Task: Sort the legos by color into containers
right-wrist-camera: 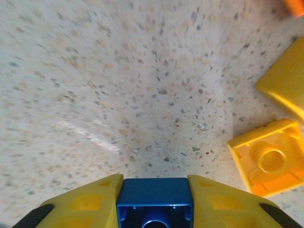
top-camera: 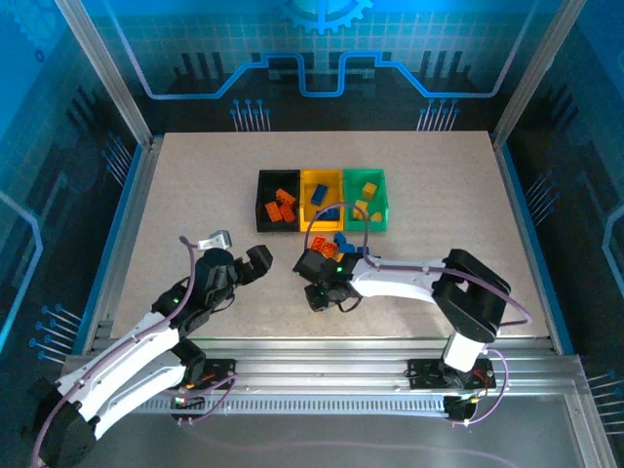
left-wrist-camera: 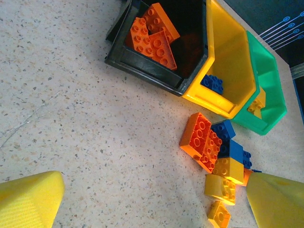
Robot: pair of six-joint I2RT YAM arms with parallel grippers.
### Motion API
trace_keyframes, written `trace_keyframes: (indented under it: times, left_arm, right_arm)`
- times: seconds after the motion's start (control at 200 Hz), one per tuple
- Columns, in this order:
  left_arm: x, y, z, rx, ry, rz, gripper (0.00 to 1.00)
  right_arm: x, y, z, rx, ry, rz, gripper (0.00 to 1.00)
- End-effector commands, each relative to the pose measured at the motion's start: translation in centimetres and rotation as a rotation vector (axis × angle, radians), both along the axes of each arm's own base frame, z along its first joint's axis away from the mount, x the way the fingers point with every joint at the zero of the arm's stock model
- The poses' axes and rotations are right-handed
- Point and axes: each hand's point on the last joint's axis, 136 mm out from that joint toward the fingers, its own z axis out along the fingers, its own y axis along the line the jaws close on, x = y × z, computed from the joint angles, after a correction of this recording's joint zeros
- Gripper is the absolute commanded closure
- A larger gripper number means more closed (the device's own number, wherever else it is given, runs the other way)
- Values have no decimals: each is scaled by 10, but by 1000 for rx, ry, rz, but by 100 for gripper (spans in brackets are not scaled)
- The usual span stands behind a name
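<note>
1. Blue lego brick [right-wrist-camera: 154,199] sits wedged between the two yellow fingers [right-wrist-camera: 80,202] of the right gripper [right-wrist-camera: 154,183], which presses on both of its sides. I cannot tell whether it rests on the table or hangs just above it.
2. Just right of it, a yellow brick [right-wrist-camera: 268,161] lies hollow side up on the speckled table [top-camera: 195,195].
3. Near the bins, toward the arms, is a loose pile [top-camera: 336,244]. In it an orange plate brick [left-wrist-camera: 202,141] touches blue bricks [left-wrist-camera: 232,145], with yellow bricks [left-wrist-camera: 223,180] on the pile's near side.
4. At the far middle of the table three bins stand side by side, touching: black bin [top-camera: 263,210] on the left, yellow bin [top-camera: 321,175] in the middle, green bin [top-camera: 380,200] on the right.
5. Orange bricks [left-wrist-camera: 152,35] lie in the black bin, two blue ones [left-wrist-camera: 212,84] in the yellow bin, and yellow ones [top-camera: 369,188] in the green bin.
6. To the left of the pile, the left gripper [left-wrist-camera: 152,199] is spread wide over bare table and grips nothing.
</note>
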Motion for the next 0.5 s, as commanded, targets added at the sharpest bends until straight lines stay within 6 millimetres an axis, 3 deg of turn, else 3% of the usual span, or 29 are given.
trace_keyframes:
  times: [0.0,0.115,0.235,0.39,0.495]
  left_arm:
    - [-2,-5,-5,-38,-4,-13,1]
    - [-3,-7,-8,-50,1,-24,1]
    - [-5,-9,-11,-60,16,-31,1]
    - [-8,-14,-14,-76,32,-51,1]
    - [-10,-16,-16,-85,43,-64,1]
  right_arm:
    - [44,10,70,138,-156,-36,66]
    - [86,7,105,190,-223,-88,65]
    - [136,1,118,178,-264,-164,65]
    - [196,-7,103,113,-263,-264,64]
    - [225,-9,87,62,-243,-310,63]
